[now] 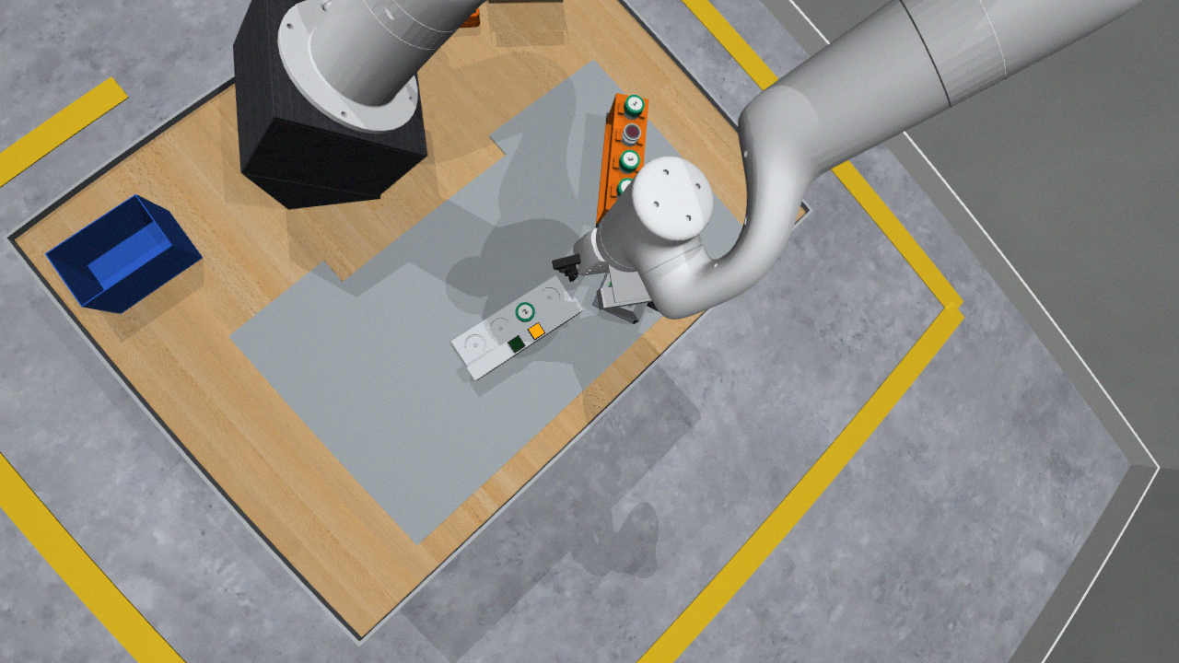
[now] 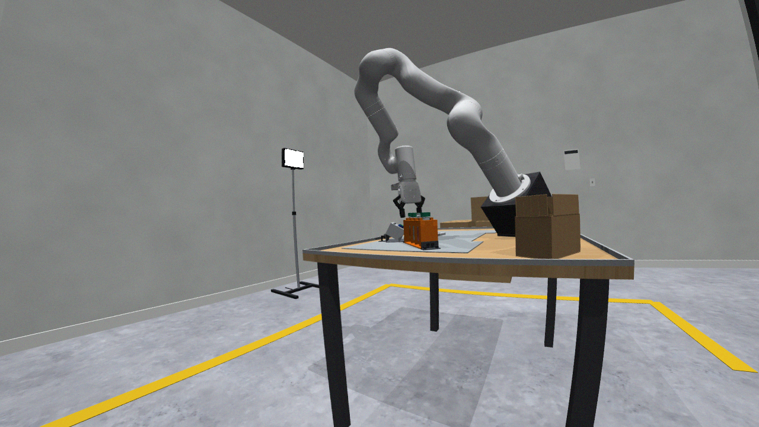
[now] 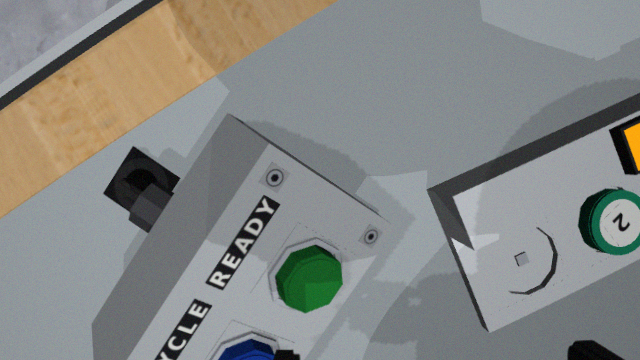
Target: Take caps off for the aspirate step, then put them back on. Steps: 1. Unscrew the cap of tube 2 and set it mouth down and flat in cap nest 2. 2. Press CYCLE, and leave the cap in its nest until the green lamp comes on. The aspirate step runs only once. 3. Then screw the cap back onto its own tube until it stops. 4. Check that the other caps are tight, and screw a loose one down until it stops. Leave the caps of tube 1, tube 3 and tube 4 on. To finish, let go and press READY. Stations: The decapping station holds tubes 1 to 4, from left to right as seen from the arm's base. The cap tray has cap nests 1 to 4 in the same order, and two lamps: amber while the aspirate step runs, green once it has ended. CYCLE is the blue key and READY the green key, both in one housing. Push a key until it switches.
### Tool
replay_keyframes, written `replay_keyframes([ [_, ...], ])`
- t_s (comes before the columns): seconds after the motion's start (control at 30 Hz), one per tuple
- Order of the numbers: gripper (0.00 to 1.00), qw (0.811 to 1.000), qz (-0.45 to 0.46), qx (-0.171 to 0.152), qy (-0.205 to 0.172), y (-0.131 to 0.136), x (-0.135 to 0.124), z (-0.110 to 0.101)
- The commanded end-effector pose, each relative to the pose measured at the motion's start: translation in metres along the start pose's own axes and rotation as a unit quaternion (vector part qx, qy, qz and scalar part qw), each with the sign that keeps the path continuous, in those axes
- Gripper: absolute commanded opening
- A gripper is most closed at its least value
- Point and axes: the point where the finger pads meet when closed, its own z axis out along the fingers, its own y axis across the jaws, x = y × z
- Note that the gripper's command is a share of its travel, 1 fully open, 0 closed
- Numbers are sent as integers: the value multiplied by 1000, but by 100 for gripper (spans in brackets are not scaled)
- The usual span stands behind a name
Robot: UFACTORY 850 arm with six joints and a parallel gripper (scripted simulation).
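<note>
My gripper (image 2: 410,212) (image 3: 439,356) is open and empty, above the key housing (image 3: 240,165), beside the cap tray. The green READY key (image 3: 309,277) shows whole; the blue CYCLE key (image 3: 248,350) is partly cut off. On the white cap tray (image 1: 480,365) (image 3: 575,280), cap 2 (image 1: 525,311) (image 3: 620,222) sits flat in nest 2, number up. The amber lamp (image 1: 536,331) (image 3: 634,142) is lit; the green lamp (image 1: 517,343) is dark. In the orange decapping station (image 1: 612,157) (image 2: 414,233), tube 2 (image 1: 632,133) is uncapped. Cap 1 (image 1: 634,104), cap 3 (image 1: 629,160) and partly hidden cap 4 (image 1: 623,188) are on.
A blue bin (image 1: 123,260) stands at the far left of the table in the top view. The black arm base (image 1: 330,168) stands behind the mat. The arm's wrist hangs close to the station's tube 4 end. A cardboard box (image 2: 546,233) stands near the table's edge in the exterior view.
</note>
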Motion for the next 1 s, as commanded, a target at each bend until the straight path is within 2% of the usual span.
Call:
replay_keyframes([
  [0.0, 100, 993, -112, 20, 22, 19, 5, 2],
  [0.03, 100, 988, -153, 19, 23, 27, 7, 3],
  [0.1, 100, 988, -153, 19, 23, 27, 7, 3],
  [0.13, 100, 980, -194, 18, 24, 36, 8, 4],
  [0.6, 100, 980, -197, 18, 24, 125, 26, 13],
  [0.67, 100, 980, -197, 18, 24, 125, 26, 13],
  [0.83, 100, 980, -197, 18, 24, 166, 34, 17],
  [0.97, 100, 980, -197, 18, 24, 186, 38, 19],
])
